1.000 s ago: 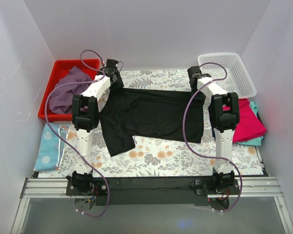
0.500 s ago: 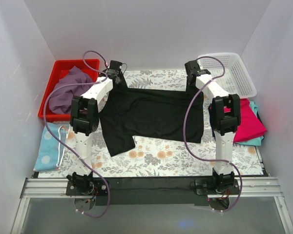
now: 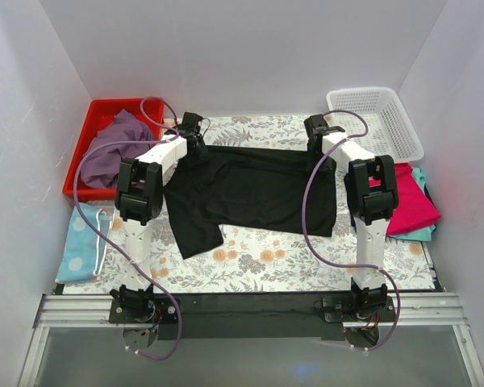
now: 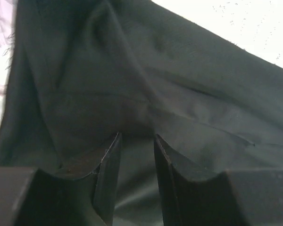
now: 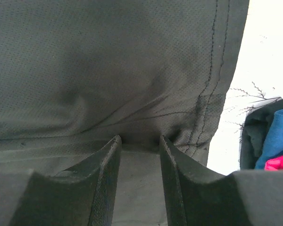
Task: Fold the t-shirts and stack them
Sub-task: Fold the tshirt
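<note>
**Operator:** Where is the shirt lying?

**Spotter:** Your black t-shirt [image 3: 254,189] is spread across the middle of the flowered desk [image 3: 266,262], with one sleeve sticking out at the near left. Both your arms reach to its far edge.

**Operator:** And the left pincer?

**Spotter:** Your left pincer [image 4: 137,136] is at the far-left corner of the shirt. Its jaws are still part open, just closing over the black cloth, and creases run in to the fingertips [image 4: 112,148].

**Operator:** The right one?

**Spotter:** Much the same. Your right pincer [image 5: 140,139] is at the far-right corner, just inside the stitched hem. The jaws are part open over a fold of the shirt, and the wrinkles gather at the tips.

**Operator:** The other shirts?

**Spotter:** The purple t-shirt [image 3: 113,149] is heaped in the red bin [image 3: 105,109] at the far left. The pink t-shirt [image 3: 407,201] lies on the teal one [image 3: 423,234] at the right edge, near your right arm. A white basket [image 3: 379,121] sits at the far right, and a dotted blue cloth [image 3: 85,242] at the near left.
</note>
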Controlling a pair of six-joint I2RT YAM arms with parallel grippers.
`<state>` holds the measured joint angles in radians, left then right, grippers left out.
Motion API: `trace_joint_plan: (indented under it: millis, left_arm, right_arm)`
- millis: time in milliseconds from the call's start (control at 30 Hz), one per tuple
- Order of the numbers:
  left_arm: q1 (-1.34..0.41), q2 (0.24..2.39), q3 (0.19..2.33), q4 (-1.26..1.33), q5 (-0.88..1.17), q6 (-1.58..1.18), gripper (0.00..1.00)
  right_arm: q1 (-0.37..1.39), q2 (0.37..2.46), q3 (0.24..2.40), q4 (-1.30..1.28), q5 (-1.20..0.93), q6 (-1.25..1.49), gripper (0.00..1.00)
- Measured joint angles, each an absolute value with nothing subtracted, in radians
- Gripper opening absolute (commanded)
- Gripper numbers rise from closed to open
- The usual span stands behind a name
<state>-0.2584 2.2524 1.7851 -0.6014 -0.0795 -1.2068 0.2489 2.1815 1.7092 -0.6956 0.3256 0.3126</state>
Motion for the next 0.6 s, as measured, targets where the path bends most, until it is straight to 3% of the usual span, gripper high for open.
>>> trace_joint_plan:
  millis: [600]
  left_arm:
    - [-0.253,2.085,1.546,-0.657,-0.167,-1.192,0.29]
  right_arm:
    - [0.249,2.01,1.443,-0.676,0.332,0.337,0.42]
